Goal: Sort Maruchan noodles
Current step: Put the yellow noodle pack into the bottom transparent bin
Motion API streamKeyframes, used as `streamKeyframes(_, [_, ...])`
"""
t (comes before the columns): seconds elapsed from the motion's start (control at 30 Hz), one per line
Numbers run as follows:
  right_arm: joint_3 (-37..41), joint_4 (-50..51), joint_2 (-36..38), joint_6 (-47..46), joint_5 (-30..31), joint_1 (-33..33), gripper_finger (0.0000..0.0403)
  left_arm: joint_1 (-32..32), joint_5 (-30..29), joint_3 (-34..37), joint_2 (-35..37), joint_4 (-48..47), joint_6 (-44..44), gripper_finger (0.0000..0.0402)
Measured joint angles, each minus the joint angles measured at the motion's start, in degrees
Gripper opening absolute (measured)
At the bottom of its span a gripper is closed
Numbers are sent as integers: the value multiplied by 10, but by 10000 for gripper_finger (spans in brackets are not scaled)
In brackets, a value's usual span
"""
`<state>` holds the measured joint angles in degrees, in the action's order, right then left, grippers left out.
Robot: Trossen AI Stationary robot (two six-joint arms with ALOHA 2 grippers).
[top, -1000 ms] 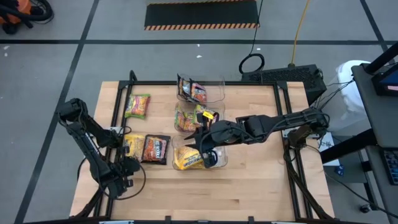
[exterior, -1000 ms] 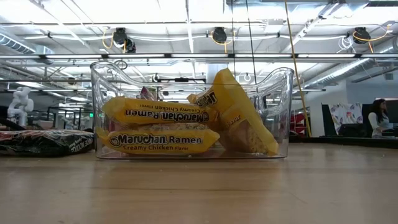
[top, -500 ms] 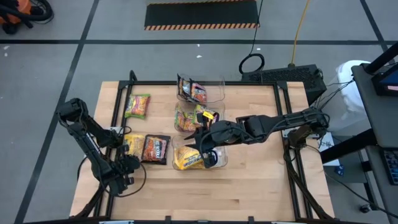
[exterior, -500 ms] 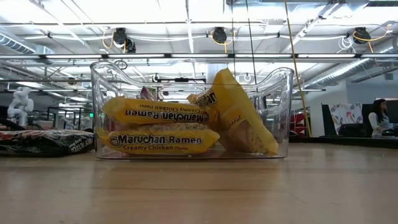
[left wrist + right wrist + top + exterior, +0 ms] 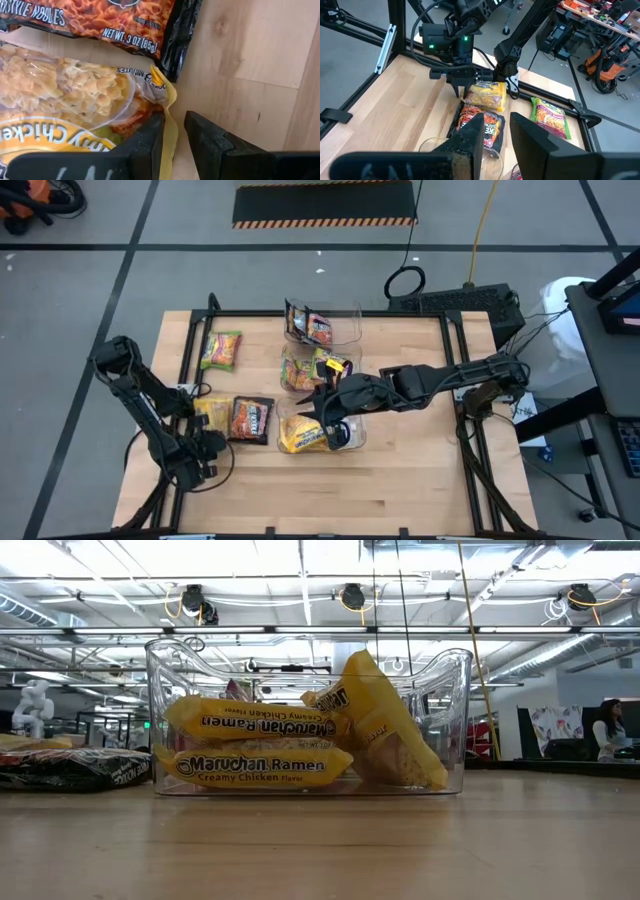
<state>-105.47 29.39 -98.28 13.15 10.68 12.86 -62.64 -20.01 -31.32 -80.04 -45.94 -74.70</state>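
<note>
On the table's left part a yellow noodle packet (image 5: 212,412) lies flat beside a dark brown one (image 5: 250,420); a green-yellow one (image 5: 221,350) lies farther back. My left gripper (image 5: 175,135) stands steeply over the yellow packet's near end, open, its fingers on either side of the sealed edge. My right gripper (image 5: 495,132) hangs open, with nothing between its fingers, above the near clear bin (image 5: 345,438), which holds yellow packets (image 5: 255,765). A middle bin (image 5: 305,370) holds green-yellow packets and a far bin (image 5: 322,325) dark ones. My left gripper comes from above, pointing steeply down, at the yellow packet's near corner. The thin sealed edge (image 5: 169,120) runs up through the gap between the two fingers, and one finger (image 5: 145,145) lies against the packet's face. Whether the edge is pinched, I cannot tell.
Black frame rails run along the table's left and right sides (image 5: 185,360). Bare wood lies along the near edge (image 5: 330,500). Beyond the table the low view shows a workshop, with a person (image 5: 610,730) seated far off at the right.
My left gripper has sunk onto the yellow packet's near end. A strip of that yellow packet now shows above the dark packet at the left of the low view, where it did not show before. The right arm has kept still.
</note>
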Motion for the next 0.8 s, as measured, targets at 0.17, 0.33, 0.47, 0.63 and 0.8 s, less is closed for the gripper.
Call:
streamKeyframes(0.17, [0,0,0,0,0,0,91,0,2,0,-1,-4,-2,92])
streamKeyframes(0.33, [0,-4,0,0,0,0,91,0,5,1,-1,-2,-19,56])
streamKeyframes(0.47, [0,-4,0,-8,0,0,91,0,6,1,-1,-2,-26,9])
streamKeyframes(0.63, [0,-4,0,-20,-2,0,91,0,5,1,-1,-3,-61,4])
streamKeyframes(0.8, [0,-4,0,-20,-2,0,91,1,6,-10,-2,-11,-107,3])
